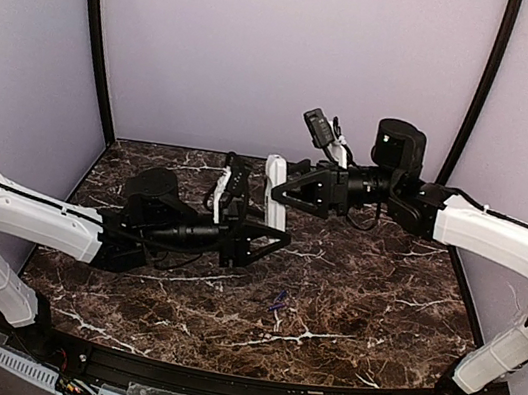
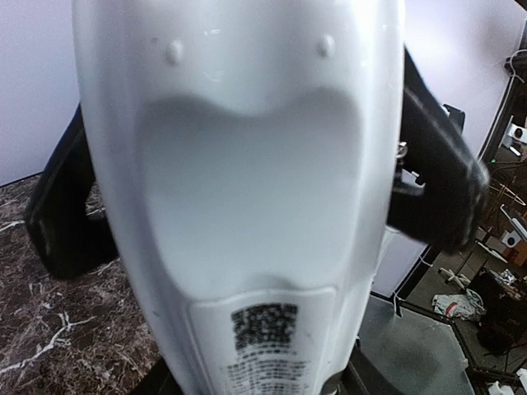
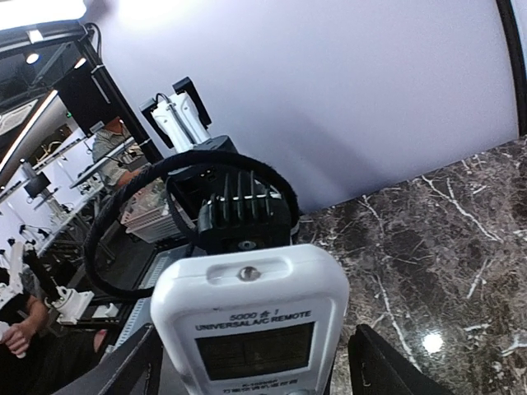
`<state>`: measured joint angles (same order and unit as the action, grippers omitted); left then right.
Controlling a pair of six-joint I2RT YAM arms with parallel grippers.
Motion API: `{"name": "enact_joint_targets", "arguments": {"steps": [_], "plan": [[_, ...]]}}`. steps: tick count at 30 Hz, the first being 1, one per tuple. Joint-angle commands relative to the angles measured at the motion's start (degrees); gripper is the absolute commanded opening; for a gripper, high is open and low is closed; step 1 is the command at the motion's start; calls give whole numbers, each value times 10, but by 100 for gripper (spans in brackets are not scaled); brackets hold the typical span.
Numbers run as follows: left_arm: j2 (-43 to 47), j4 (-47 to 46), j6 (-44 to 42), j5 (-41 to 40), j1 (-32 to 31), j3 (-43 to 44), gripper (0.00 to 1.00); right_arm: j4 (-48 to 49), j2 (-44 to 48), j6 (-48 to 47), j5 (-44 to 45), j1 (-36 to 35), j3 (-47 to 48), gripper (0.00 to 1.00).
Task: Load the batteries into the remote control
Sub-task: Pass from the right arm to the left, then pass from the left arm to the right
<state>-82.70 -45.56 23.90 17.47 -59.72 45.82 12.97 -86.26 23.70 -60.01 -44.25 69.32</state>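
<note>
The remote (image 1: 275, 174) stands nearly upright above the middle of the table (image 1: 381, 288), caught between the two grippers that meet there. The left gripper (image 1: 274, 245) reaches in from the left at its lower end. The right gripper (image 1: 278, 193) comes in from the right, a little farther back, at about mid-height. In the left wrist view the remote's back (image 2: 247, 189) fills the frame, with one black finger (image 2: 66, 222) close against its left edge and the other at its right edge. In the right wrist view its face (image 3: 251, 329) points at the camera, screen (image 3: 254, 350) uppermost, with a finger (image 3: 387, 366) on each side low in the frame. The left pair of jaws is closed on the remote, but the right pair stands wider and is opening to let go of it. The back has a broad shallow hollow showing only bare white plastic, and below it a label (image 2: 263, 329) with a printed code. The batteries (image 1: 277, 302) lie on the marble near the centre. They are close together, nearer than both grippers, well apart from the remote, and touched by neither hand.
</note>
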Motion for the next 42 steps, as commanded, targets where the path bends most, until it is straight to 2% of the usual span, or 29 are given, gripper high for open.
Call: {"name": "enact_joint_targets", "arguments": {"steps": [1,6,11,13,28,35,42], "plan": [[36,50,-44,-75,0,-6,34,-93,32,-22,104,-4,27,81],[50,125,-86,-146,0,3,31,-197,38,-45,175,1,59,83],[42,211,-104,-243,0,27,26,-294,16,-42,232,-1,113,74],[39,221,-105,-254,-1,28,26,-313,6,-39,243,-2,127,71],[14,258,-95,-279,0,60,26,-353,-53,-20,328,-36,183,60],[-3,271,-90,-282,-1,78,26,-358,-74,-18,352,-41,199,47],[-9,268,-86,-284,-2,82,26,-341,-84,-14,360,-42,197,43]]}}
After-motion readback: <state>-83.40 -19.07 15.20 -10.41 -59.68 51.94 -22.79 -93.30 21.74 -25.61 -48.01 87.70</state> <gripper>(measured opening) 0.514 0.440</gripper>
